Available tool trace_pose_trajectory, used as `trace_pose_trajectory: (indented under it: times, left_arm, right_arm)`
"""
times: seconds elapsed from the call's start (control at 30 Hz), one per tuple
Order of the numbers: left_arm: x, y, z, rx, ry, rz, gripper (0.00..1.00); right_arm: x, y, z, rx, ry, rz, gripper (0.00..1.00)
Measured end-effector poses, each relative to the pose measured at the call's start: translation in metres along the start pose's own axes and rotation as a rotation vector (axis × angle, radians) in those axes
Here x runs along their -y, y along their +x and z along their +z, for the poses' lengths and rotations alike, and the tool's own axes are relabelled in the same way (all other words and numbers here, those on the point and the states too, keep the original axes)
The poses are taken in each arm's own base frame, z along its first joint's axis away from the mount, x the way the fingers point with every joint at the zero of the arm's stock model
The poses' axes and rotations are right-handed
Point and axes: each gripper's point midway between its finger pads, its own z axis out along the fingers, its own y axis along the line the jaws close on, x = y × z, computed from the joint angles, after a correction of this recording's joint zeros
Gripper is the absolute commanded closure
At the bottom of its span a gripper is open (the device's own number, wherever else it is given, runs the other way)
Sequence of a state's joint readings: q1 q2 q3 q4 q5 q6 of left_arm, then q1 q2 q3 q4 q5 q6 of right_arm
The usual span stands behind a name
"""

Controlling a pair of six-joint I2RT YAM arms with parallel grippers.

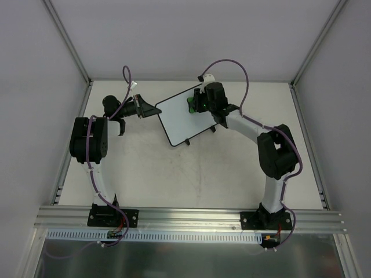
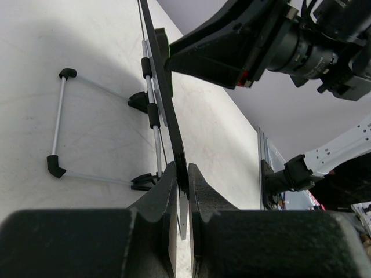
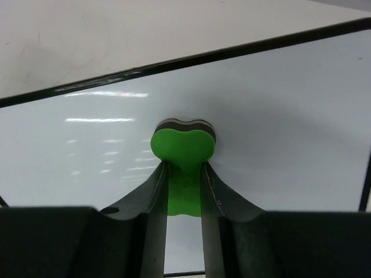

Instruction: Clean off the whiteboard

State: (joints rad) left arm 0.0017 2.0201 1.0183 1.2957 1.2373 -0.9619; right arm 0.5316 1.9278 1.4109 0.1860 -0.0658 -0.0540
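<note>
Top external has the whiteboard [image 1: 177, 124] on the table [image 1: 174, 179] toward 12 o'clock, long axis 8-to-2, left tool [image 1: 152, 110] pinching its 9 o'clock edge, right tool [image 1: 199, 102] clamped on the green eraser [image 1: 190, 105] near its 12 o'clock edge, so I'd say the rest lies toward 7.

You're looking at a whiteboard [image 3: 278, 127] that's throwing glossy glare off its white face; the green eraser [image 3: 182, 145] is reading as smooth plastic over a dark felty layer; the table [image 1: 174, 174] is looking matt and scuffed; the stand rods [image 2: 58, 119] are shining like metal.
</note>
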Motion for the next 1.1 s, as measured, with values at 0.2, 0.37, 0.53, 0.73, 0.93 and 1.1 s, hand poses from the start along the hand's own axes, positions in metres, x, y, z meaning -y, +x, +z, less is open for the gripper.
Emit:
trace_pose_trajectory:
  times: [0.2,0.37,0.53,0.73,0.93,1.1]
  left_arm:
    - [-0.002,0.000,0.000,0.006,-0.009,-0.011,1.00]
    - [-0.004,0.001,-0.002,0.009,-0.016,-0.017,1.00]
    - [-0.004,0.001,-0.002,0.009,-0.016,-0.011,1.00]
    - [-0.005,0.001,-0.002,0.009,-0.016,0.009,1.00]
    - [-0.005,0.001,-0.001,0.008,-0.014,0.013,1.00]
    - [-0.003,0.001,0.001,0.006,-0.007,0.026,1.00]
  right_arm:
    - [-0.039,0.006,0.001,0.006,-0.044,-0.037,1.00]
    - [-0.068,0.025,-0.004,0.017,-0.085,-0.049,1.00]
    - [-0.081,0.066,-0.017,-0.020,-0.089,-0.052,1.00]
    - [-0.089,0.106,-0.027,-0.065,-0.047,-0.050,1.00]
    - [-0.088,0.124,-0.032,-0.059,0.028,-0.036,1.00]
    - [-0.084,0.127,-0.033,-0.035,0.070,0.011,1.00]
